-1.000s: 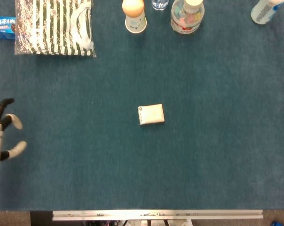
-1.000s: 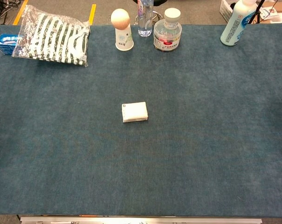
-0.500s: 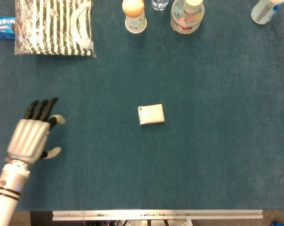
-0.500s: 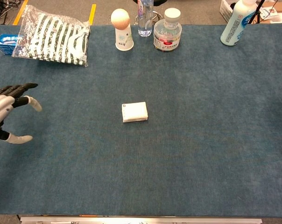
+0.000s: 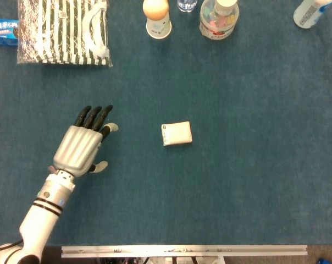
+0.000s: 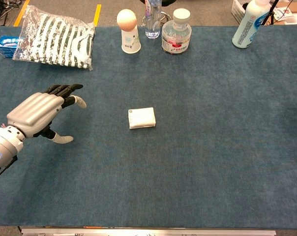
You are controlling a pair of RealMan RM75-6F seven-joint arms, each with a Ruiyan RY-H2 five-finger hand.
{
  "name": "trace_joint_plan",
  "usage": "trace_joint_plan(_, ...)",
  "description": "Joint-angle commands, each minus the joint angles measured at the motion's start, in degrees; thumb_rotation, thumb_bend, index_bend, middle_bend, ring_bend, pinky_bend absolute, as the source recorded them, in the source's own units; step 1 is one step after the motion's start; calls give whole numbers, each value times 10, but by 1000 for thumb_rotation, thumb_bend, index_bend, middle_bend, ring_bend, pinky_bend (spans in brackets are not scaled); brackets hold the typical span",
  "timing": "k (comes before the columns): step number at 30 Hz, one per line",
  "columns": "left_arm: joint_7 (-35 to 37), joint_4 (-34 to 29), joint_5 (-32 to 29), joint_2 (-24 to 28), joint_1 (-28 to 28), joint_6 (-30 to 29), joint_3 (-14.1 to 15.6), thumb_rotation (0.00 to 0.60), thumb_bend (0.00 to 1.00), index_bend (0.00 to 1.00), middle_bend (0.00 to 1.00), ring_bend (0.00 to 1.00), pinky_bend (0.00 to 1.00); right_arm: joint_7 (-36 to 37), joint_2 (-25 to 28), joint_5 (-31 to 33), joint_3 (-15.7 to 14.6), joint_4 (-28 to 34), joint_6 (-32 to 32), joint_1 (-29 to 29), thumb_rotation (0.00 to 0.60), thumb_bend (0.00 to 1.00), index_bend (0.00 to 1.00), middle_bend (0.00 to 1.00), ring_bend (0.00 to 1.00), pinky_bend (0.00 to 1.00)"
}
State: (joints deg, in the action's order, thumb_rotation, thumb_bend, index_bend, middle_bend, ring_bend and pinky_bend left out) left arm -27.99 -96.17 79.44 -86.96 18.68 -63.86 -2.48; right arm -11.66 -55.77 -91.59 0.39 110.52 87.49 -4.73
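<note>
One left hand (image 5: 81,146) hovers palm-down over the blue counter (image 5: 254,181), fingers spread and holding nothing, well left of the small white box (image 5: 177,133) lying flat mid-counter, seemingly lined up to reach it, while the right hand stays out of sight.

Head view looks straight down on the bench (image 5: 254,181) from high above, front rail along the bottom edge, far row of bottles cut off at the top. Chest view sits lower at the front, tilted forward across the bench (image 6: 227,162), so floor shows past the far edge. Both stand well back. Shared: white box (image 5: 177,133) (image 6: 141,118) near centre, striped bag (image 5: 63,30) (image 6: 55,42) far left, left hand (image 5: 79,146) (image 6: 36,114).
</note>
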Motion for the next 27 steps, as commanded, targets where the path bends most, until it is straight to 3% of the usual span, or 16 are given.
trace_joint_plan(1,-8,10,-11,-17,10,4,-8,600,140,251,0,0,0,2,1,1,1,-1,0,1,600,0,355,266,36,117)
trace_joint_plan(12,-65,23,-69,-71,40,9,-27,600,140,250,0,0,0,14,7,6,5,-5,-1,7,600,0,355,266,36,117)
trace_joint_plan(27,-162,63,-128,-163,64,-39,-40,600,140,250,0,0,0,42,16,12,10,-15,3,15,600,0,355,266,36,117)
